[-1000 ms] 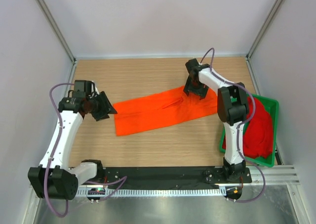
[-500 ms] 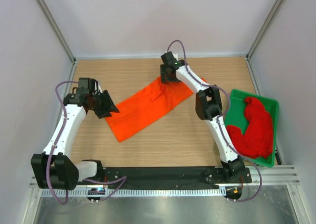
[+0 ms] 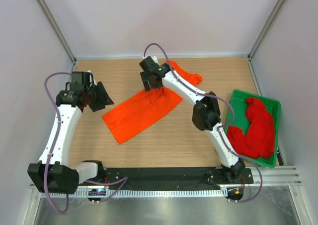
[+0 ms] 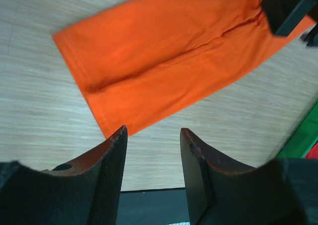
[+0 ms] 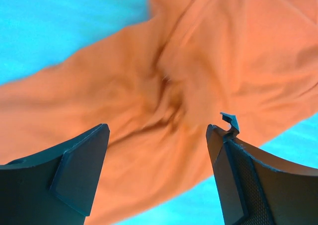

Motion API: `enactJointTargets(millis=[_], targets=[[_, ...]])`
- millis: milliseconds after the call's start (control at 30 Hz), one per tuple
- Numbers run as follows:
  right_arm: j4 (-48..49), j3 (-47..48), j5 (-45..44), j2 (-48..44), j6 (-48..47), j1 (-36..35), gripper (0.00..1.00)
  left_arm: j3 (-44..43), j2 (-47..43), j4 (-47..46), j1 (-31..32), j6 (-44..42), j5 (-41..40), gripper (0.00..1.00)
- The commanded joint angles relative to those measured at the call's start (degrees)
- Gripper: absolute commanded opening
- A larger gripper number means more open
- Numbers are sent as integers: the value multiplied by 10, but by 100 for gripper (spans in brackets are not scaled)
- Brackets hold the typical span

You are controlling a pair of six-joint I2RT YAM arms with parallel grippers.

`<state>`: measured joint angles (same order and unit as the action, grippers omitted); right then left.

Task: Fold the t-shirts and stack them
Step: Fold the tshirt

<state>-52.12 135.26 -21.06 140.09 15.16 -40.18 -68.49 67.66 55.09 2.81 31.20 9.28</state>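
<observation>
The orange t-shirt [image 3: 144,111] lies flat in a diagonal strip on the wooden table, its far end bunched near the back [image 3: 186,76]. It also shows in the left wrist view [image 4: 169,61] and fills the right wrist view [image 5: 198,51]. The deep red t-shirt [image 3: 256,130] lies crumpled in the green tray [image 3: 238,103]. My right gripper [image 3: 150,83] hangs open just over the orange shirt's upper middle [image 5: 159,130], holding nothing. My left gripper [image 3: 105,102] is open and empty [image 4: 151,133], beside the shirt's left corner, above bare table.
The green tray stands at the right edge of the table and also shows in the left wrist view [image 4: 303,135]. A black strip [image 3: 164,175] runs along the near edge by the arm bases. Walls close in the left, back and right.
My right arm has swung far left across the table. The orange shirt's right end has moved left and back with it, so the strip is shorter and more slanted. My left gripper has shifted slightly back.
</observation>
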Motion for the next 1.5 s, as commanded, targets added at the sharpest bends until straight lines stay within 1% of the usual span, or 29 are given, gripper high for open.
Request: enactJointTargets(millis=[0, 67, 167, 333, 600, 733, 900, 1000, 1033, 1067, 1100, 1133, 1167, 1200, 1233, 1267, 1300, 1367, 1400, 1467], targets=[[-35, -19, 1, -68, 27, -47, 88, -45, 21, 9, -3, -13, -22, 48], [-51, -18, 15, -68, 61, -65, 88, -54, 28, 4, -3, -9, -11, 48], [-58, -25, 55, -68, 87, -85, 89, -54, 37, -6, -3, 1, 4, 48], [-54, -21, 93, -48, 87, -114, 90, -41, 26, -13, -3, 9, 9, 48], [-74, 27, 94, 13, 37, -157, 89, -10, -14, 0, -11, 8, -25, 50], [-76, 17, 95, 36, 15, -163, 89, 0, -25, 0, -12, 11, -22, 50], [-73, -34, 89, 20, -1, -163, 88, 10, -30, 0, -13, 19, -18, 50], [-57, -114, 88, -23, -12, -163, 88, 14, -30, -3, -13, 28, -11, 50], [-42, -168, 93, -36, -13, -162, 88, 17, -30, -4, -13, 31, -4, 50], [-34, -199, 99, -66, -14, -160, 88, 20, -31, -5, -13, 33, -1, 50], [-10, -265, 106, -83, -14, -157, 88, 23, -31, -6, -13, 33, -1, 50], [3, -299, 120, -100, -12, -155, 88, 26, -30, -9, -13, 34, 2, 50], [28, -363, 127, -137, -11, -150, 87, 30, -26, -9, -13, 37, 3, 50], [28, -364, 129, -154, -8, -148, 87, 34, -24, -12, -13, 38, 7, 50], [44, -420, 129, -174, -6, -145, 87, 35, -24, -16, -13, 40, 11, 50], [51, -446, 127, -190, -4, -143, 87, 38, -21, -19, -13, 40, 18, 50], [63, -497, 127, -229, -2, -138, 87, 41, -19, -24, -13, 40, 20, 50], [75, -545, 129, -265, 3, -131, 87, 43, -15, -31, -13, 40, 23, 50], [83, -582, 131, -305, 5, -120, 87, 43, -11, -34, -13, 38, 23, 50], [88, -608, 127, -343, 11, -107, 87, 42, 0, -38, -13, 35, 26, 50]])
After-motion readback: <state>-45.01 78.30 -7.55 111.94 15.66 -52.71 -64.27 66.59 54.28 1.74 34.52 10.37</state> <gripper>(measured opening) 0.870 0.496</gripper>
